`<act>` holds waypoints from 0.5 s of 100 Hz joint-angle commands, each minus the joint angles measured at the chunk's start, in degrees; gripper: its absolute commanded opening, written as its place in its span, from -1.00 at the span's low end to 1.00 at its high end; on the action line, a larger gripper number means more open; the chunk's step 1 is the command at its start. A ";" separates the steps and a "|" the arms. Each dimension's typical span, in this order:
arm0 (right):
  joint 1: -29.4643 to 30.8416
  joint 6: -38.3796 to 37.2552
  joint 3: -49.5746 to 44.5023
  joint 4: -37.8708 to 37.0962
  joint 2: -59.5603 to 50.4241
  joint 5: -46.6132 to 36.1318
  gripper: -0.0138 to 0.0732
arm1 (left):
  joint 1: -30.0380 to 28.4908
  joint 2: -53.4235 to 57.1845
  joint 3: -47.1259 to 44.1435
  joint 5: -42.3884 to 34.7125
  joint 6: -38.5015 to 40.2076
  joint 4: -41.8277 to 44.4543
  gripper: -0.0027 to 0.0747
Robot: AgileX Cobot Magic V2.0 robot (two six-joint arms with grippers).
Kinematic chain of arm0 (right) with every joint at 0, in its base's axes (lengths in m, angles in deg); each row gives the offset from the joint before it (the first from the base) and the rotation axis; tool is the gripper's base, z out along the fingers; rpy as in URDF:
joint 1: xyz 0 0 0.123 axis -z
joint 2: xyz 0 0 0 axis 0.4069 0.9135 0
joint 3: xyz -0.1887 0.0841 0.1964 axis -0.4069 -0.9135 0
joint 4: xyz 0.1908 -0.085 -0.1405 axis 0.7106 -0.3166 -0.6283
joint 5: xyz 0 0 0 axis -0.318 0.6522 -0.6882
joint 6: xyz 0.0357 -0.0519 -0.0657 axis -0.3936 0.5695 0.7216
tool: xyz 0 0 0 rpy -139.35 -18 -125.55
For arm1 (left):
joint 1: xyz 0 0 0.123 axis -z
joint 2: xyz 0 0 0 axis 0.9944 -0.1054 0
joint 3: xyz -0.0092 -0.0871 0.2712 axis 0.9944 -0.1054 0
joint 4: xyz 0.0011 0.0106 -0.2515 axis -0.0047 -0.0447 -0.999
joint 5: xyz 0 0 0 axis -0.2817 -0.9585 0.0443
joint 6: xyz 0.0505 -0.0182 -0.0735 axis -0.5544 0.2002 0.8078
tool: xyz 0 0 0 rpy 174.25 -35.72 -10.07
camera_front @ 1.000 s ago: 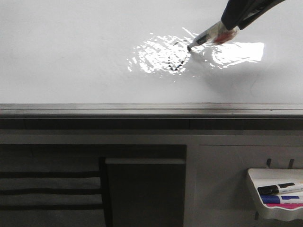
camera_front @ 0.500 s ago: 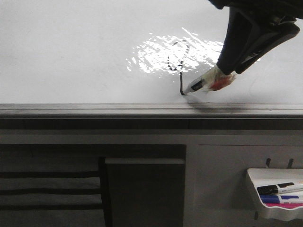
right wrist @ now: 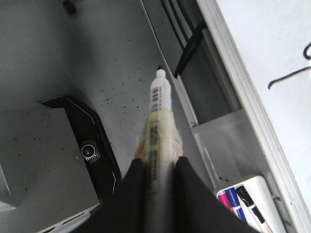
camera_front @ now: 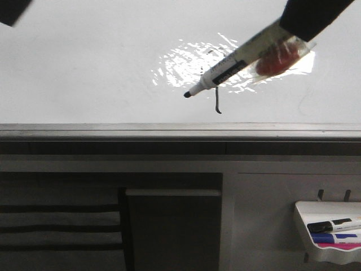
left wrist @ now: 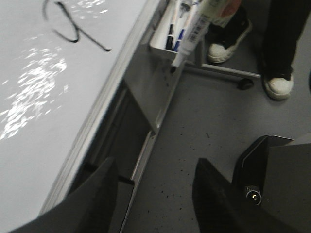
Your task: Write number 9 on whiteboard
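The right gripper (right wrist: 154, 167) has its jaws pinching a marker (camera_front: 237, 61), tip lifted off the whiteboard (camera_front: 84, 68) just beside the number 9 (camera_front: 217, 104). The left gripper (left wrist: 153, 194) hangs beside the board, jaws spread and empty

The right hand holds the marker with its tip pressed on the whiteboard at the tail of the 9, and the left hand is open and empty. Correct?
Not quite. The marker in the right hand is lifted off the whiteboard, its tip clear of the 9; the right wrist view shows it pointing over the floor. The left hand is indeed open and empty.
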 commanded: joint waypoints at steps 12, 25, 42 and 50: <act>-0.56 1.35 2.03 0.96 -2.25 -2.74 -0.79 | 11.56 -9.35 5.67 -10.12 -0.53 -1.63 -0.07; -0.56 1.35 2.03 1.05 -2.25 -2.74 -0.79 | 15.40 -15.28 9.53 -12.31 -0.53 -1.12 -0.07; -0.56 1.35 2.03 1.05 -2.25 -2.74 -0.79 | 16.68 -21.01 13.54 -12.08 -0.53 -1.12 -0.07; -0.56 1.35 2.03 1.05 -2.25 -2.63 -0.79 | 16.68 -21.87 14.49 -11.86 -0.53 -1.12 -0.07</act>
